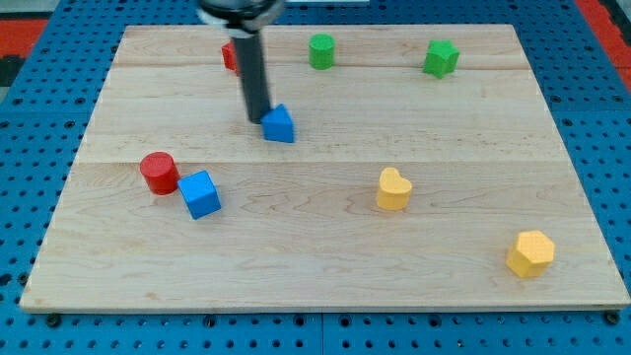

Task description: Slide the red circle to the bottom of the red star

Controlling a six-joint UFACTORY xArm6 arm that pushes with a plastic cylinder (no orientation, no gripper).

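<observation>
A wooden board [325, 276] is seen lying on a blue perforated surface [30, 128], and 8 small blocks are spread over it. No pincer is carried by this arm; it ends in a straight dark rod, so nothing is spread, pressed together or pinched. The rod is seen coming down from the view's top, and my tip [257, 119] is placed on the board just at the left side of a blue block [280, 124] with a pointed top; the 2 appear to be touching or nearly touching, but contact cannot be confirmed.

The red circle [158, 173] is found in the left part of the board, about at middle height. It stands upright, and a blue cube [201, 193] is placed just beside it, to its lower right, the 2 touching or almost touching.

A red block [229, 55] is seen near the view's top, mostly hidden behind the rod, so its shape cannot be made out. The red circle is well apart from it, lower and more to the left.

At the top, a green cylinder [321, 50] and, to its right, a green star-like block [441, 58] are placed. A yellow heart-shaped block [393, 189] is located right of centre, and a yellow hexagon-like block [530, 253] is located near the lower right corner.
</observation>
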